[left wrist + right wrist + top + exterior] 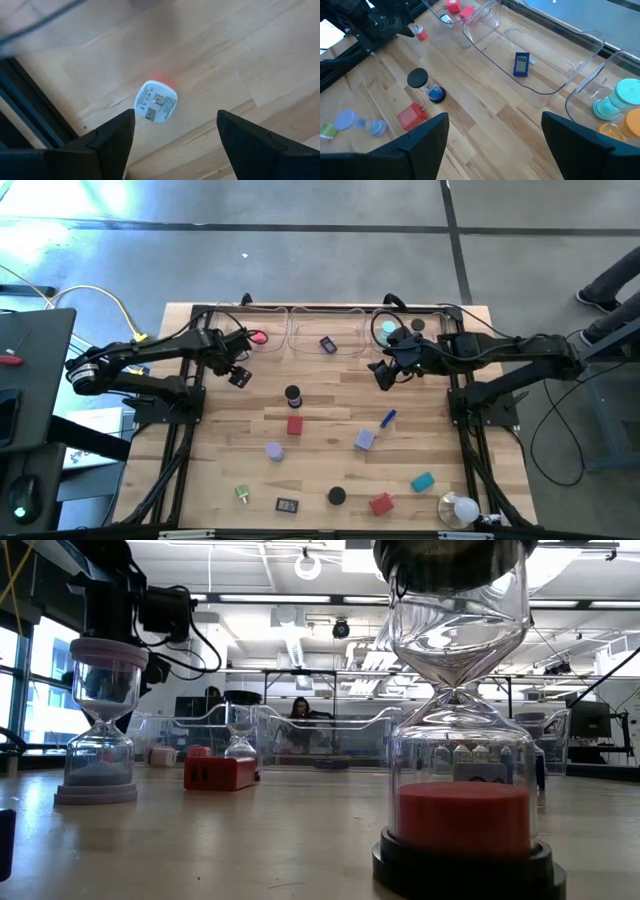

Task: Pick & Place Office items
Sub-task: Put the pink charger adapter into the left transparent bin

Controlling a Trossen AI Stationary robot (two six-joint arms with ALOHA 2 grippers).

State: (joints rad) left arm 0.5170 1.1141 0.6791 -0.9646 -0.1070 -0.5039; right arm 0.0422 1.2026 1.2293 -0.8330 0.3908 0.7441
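A: Where are the arms?

B: Both reach toward the middle at the far end of the table (330, 405). The left gripper (239, 376) hangs over bare wood with its fingers wide apart, holding nothing. Right under it lies a small white plug block (156, 101) with a red glow behind it.

A: And the other?

B: The right gripper (381, 373) is wide open too (nothing in it), near the clear trays (530, 75). A blue block (521, 64) lies in the middle tray

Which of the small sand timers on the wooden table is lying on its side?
None: the lavender-capped sand timer is standing near the red plug block; the black-capped timer with blue sand stands upright.
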